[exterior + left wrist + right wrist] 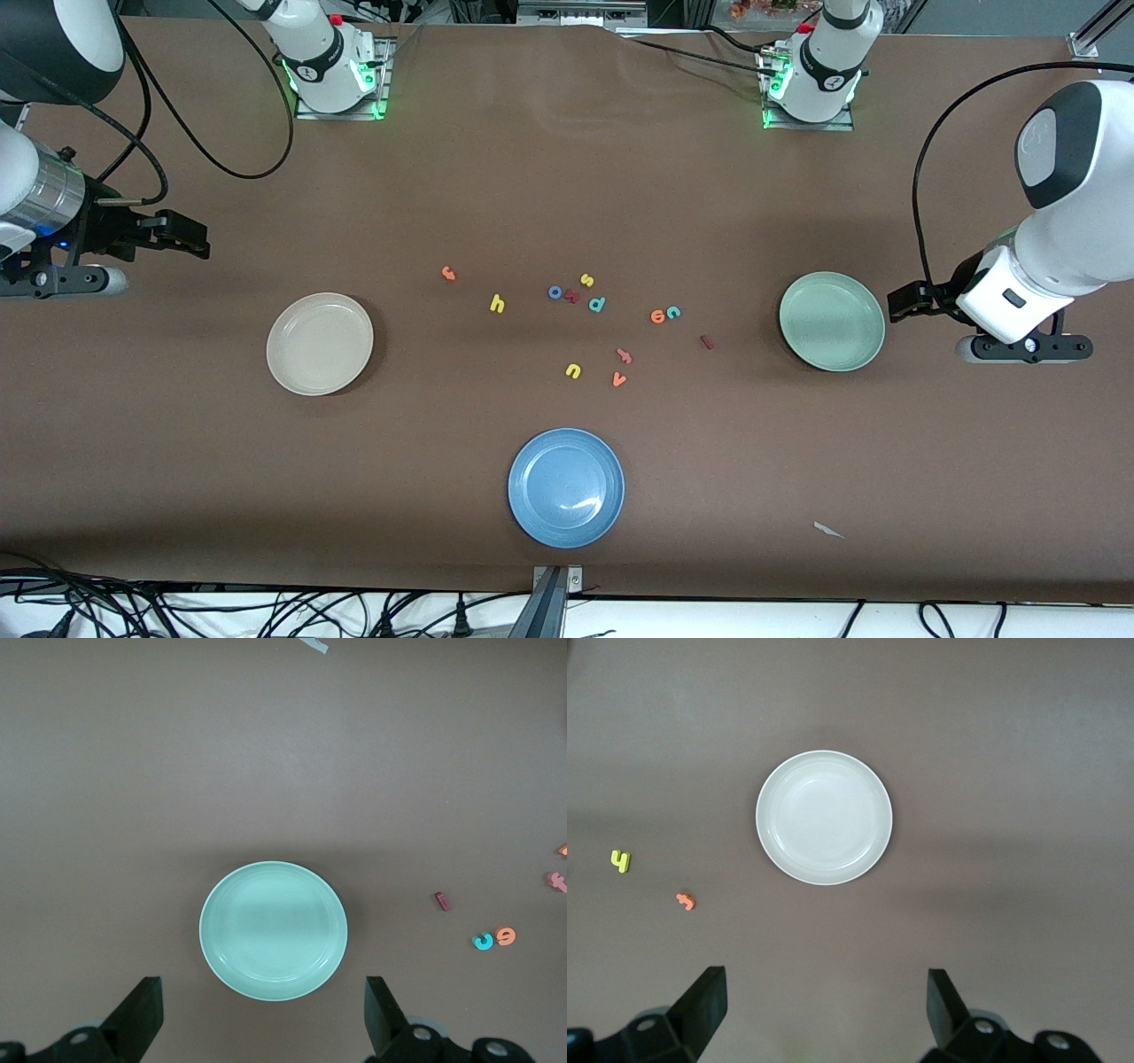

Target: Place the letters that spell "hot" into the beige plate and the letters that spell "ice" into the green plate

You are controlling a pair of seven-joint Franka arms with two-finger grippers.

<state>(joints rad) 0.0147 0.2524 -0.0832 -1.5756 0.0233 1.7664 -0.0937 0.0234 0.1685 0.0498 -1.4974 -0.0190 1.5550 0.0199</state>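
Three round, shallow-rimmed plates are set out on the matte brown table [567, 177]: the beige plate [320, 343] toward the right arm's end, the green plate [832, 320] toward the left arm's end, and a glossy blue plate [566, 486] between them, nearest the front camera. All three are seen empty, and faint concentric rings are visible in the green one. Small foam letters are scattered on the table between the beige and green plates. The hooked orange "t" [448, 273] lies closest to the beige plate's side, with the yellow "h" [497, 304] near it; the blue ring-shaped "o" [555, 292] is touched by a chunkier dark red letter [571, 296], beside a teal "p" [597, 304] and a yellow "s" [586, 280]. The orange "e" [657, 315] and teal "c" [673, 311] lie touching, and the dark red bar-shaped "i" [706, 341] rests just beside them, toward the green plate. A yellow "u" [573, 370], an orange "v" [619, 380] and a pinkish letter [625, 355] lie nearer the blue plate. The left gripper [264, 1014] is held over the table beside the green plate, its fingers spread wide and empty. The right gripper [826, 1010] is held near the beige plate, likewise wide apart with nothing grasped.
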